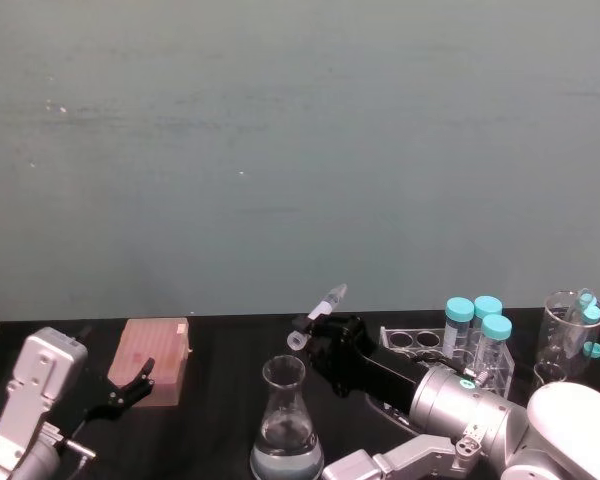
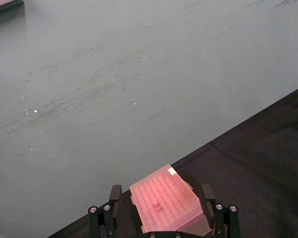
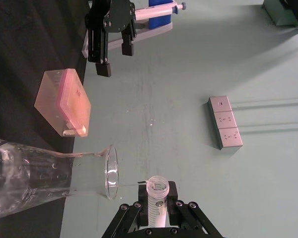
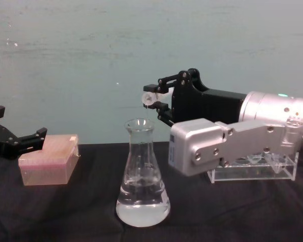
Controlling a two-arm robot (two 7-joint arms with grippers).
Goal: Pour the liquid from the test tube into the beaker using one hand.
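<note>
Pouring looks under way. Head view, lower middle: the right gripper (image 1: 316,328) is clamped around the test tube (image 1: 330,300). The tube is tipped with its mouth toward the lower left, above the rim of the beaker (image 1: 284,420). At lower left the left gripper (image 1: 130,385) sits idle, fingers spread, beside a pink box (image 1: 158,358).

Left wrist view, bottom edge: that claw's fingers stand wide on either side of the box.

Right wrist view, bottom centre: the tube's open mouth is just beside the beaker's flared rim. A thin thread seems to join them, probably the liquid (image 3: 131,184).

Chest view, centre: the tube mouth hangs just above the beaker's neck, and clear fluid pools in the wide base. How much remains in the tube cannot be told. The last drops probably have yet to drain, and the tube has yet to be righted.
</note>
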